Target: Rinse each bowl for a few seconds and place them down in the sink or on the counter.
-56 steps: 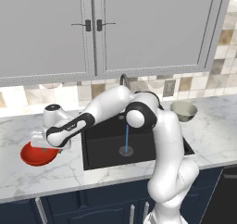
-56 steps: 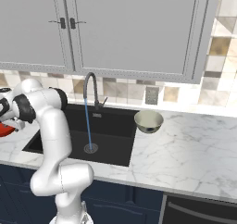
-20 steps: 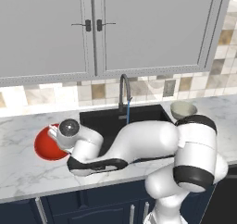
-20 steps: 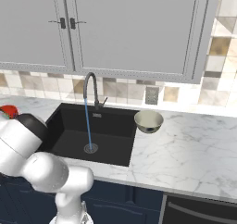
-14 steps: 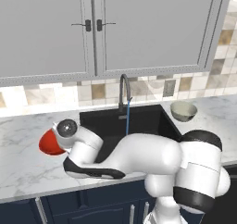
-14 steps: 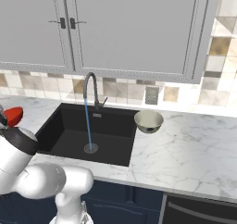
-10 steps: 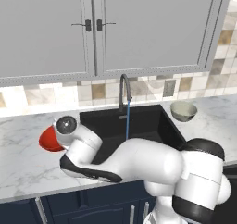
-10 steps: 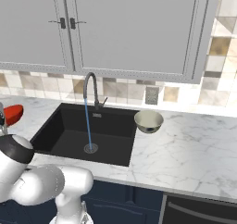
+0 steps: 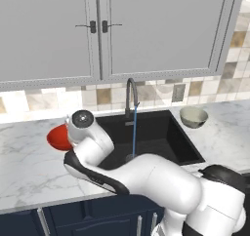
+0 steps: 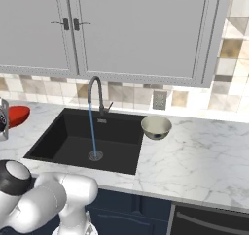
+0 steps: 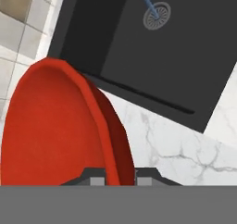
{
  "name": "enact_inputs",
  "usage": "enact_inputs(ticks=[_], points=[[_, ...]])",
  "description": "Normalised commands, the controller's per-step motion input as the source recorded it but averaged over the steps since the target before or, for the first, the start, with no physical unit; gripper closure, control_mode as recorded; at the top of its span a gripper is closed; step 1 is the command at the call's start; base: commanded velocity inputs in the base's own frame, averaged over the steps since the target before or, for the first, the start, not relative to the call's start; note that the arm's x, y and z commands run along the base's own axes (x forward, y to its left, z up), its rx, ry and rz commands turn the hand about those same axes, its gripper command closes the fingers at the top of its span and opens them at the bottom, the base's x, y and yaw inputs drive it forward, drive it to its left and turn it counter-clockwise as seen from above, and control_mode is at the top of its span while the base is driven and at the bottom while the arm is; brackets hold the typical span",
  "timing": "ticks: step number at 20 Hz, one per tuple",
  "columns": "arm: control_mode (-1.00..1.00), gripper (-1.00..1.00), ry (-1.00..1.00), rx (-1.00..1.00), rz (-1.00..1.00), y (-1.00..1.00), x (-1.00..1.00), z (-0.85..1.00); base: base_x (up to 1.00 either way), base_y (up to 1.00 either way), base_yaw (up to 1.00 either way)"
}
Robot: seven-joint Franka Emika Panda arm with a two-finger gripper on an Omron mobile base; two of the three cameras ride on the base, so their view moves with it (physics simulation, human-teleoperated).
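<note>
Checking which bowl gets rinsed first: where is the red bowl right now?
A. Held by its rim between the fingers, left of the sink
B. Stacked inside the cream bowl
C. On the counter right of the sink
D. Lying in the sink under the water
A: the hand view shows the red bowl's rim pinched between the fingers, over the counter beside the sink.

The sink sat sunk into the counter, with the faucet rising at its back edge and the drain in the basin floor before it. To the right of the sink, one bowl stood on the counter near the basin's back corner. The other bowl was off to the sink's left, above the counter and tilted on edge. Cabinets hung on the wall behind.
</note>
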Motion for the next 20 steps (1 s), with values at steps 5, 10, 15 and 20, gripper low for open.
enact_inputs(ticks=[5, 10, 15, 20], points=[[-1.0, 1.0, 0.06, 0.13, -0.11, -0.26, 0.0, 0.05, 0.0, 0.0, 0.0], [-1.0, 1.0, 0.09, 0.11, -0.13, -0.19, 0.12, 0.0, 0.0, 0.0, 0.0], [-1.0, 1.0, 0.1, 0.09, -0.13, -0.2, 0.25, 0.0, 0.0, 0.0, 0.0], [-1.0, 1.0, 0.09, 0.08, -0.13, -0.21, 0.18, 0.01, 0.0, 0.0, 0.0]])
